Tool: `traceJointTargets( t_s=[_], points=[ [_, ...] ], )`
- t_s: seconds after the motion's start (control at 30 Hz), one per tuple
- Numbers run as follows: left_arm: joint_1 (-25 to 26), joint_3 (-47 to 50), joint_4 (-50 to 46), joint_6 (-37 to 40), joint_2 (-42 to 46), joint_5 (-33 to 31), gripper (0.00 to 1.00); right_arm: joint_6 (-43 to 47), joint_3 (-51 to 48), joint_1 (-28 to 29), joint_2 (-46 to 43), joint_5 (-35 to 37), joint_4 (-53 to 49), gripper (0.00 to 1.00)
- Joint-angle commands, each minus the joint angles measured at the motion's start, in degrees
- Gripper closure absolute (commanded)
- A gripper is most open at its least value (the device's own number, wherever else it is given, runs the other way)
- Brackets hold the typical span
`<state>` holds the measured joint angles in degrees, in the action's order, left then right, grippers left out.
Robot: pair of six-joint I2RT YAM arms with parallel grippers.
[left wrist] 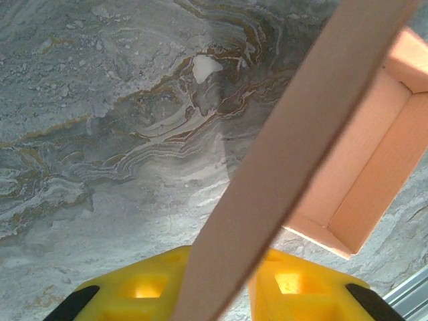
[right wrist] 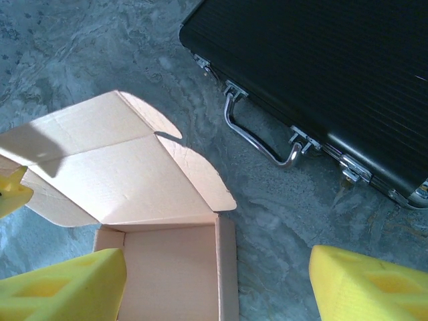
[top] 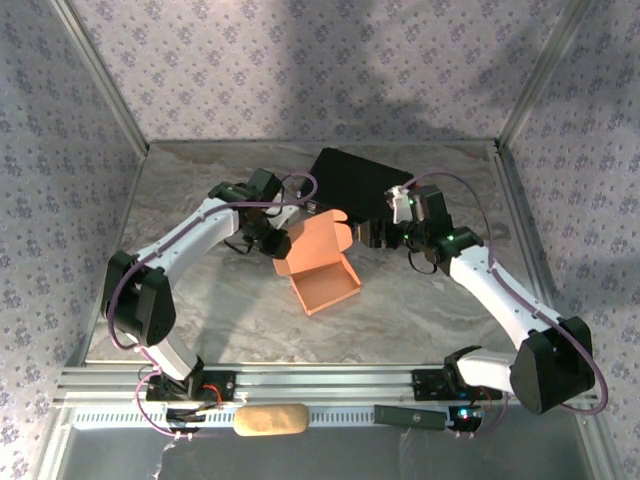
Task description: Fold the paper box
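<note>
**One Paper Box, Half Open, in the Middle**

The gray swirly surface [top: 200,320] holds everything. There is one.

Two white arms reach in, the left arm [top: 190,235] and the right arm [top: 490,285].

One black case [top: 360,185] lies at the far side. The right arm covers part of it. In the right wrist view its far end is cut off by the picture edge.

One paper box [top: 320,265] sits in the middle, just in front of the case. Its open tray faces up. Its lid stands up on the far side. Its long side runs left to right, with the right end a bit farther away.

One tan block [top: 270,420] lies on the near rail. A dark thing [top: 410,415] lies beside it, hard to make out.

The left tool [top: 272,240] is at the box's left side. In its own view a box flap runs between its yellow fingers [left wrist: 134,294] and hides the gap. I cannot tell if they squeeze it.

The right tool [top: 380,232] is at the box's right, its fingers [right wrist: 63,287] wide apart and holding nothing.
</note>
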<state>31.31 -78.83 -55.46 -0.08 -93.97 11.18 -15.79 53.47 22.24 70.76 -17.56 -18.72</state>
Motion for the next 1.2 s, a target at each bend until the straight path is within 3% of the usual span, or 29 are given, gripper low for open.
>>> traceJointTargets(
  t_s=[0.0, 0.23, 0.37, 0.47, 0.67, 0.83, 1.0, 1.17],
  points=[
    [0.6, 0.6, -1.0, 0.7, -0.2, -1.3, 0.75, 0.5, 2.8, -0.4, 1.1, -1.2, -1.4, 0.26],
    [1.4, 0.8, -1.5, 0.4, 0.3, -3.4, 0.75, 3.7, 6.8, 0.6, 5.4, -2.2, -3.9, 0.28],
    [1.9, 1.1, -2.3, 0.1, 0.8, -3.8, 0.68, 9.8, 11.0, 2.3, 10.6, -2.9, -8.3, 0.29],
    [2.0, 1.2, -2.5, 0.1, 1.2, -3.3, 0.68, 13.9, 14.2, 2.8, 14.3, -1.1, -12.0, 0.28],
    [2.1, 1.1, -3.1, 0.5, 0.6, -3.3, 0.73, 19.8, 21.9, 2.5, 21.5, -0.9, -17.5, 0.27],
    [2.0, 1.5, -2.6, 0.5, 0.7, -3.2, 0.8, 24.4, 25.4, 2.8, 25.0, -5.0, -19.0, 0.29],
    [2.0, 1.2, -2.7, 0.9, 0.8, -3.5, 0.84, 28.0, 26.2, 2.8, 26.9, -7.6, -19.0, 0.33],
    [1.9, -0.4, -3.5, 2.5, -0.2, -4.1, 0.87, 29.8, 25.8, 2.5, 26.9, -9.9, -17.2, 0.48]
  ],
)
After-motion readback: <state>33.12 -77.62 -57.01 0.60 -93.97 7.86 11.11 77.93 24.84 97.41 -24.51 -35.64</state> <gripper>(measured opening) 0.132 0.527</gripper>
